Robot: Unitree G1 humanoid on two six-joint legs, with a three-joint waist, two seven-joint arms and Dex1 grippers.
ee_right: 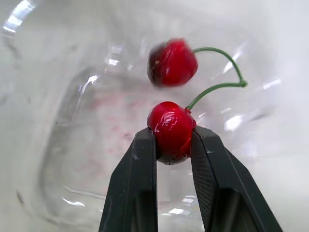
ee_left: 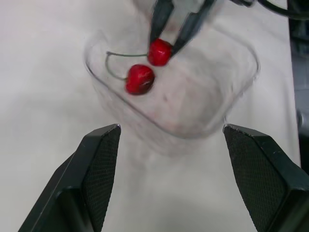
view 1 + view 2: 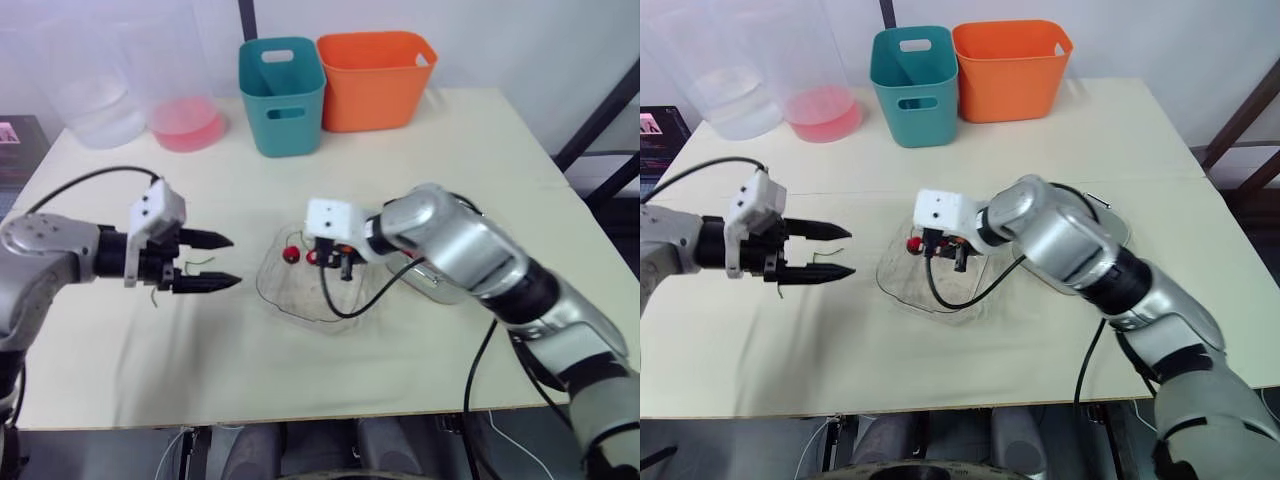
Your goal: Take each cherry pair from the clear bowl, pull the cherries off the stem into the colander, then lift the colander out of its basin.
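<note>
The right pincer [image 1: 171, 141] is pinching 1 cherry [image 1: 170, 123] in the clear bowl [image 3: 266, 283], probably needing to lift it toward the left pincer [image 3: 236, 261], which is hovering wide open.

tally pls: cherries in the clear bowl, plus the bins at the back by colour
Cherries: 2 (held cherry in the right gripper, free cherry on the same stem)
Teal bin: 1
Orange bin: 1
Total: 4
</note>
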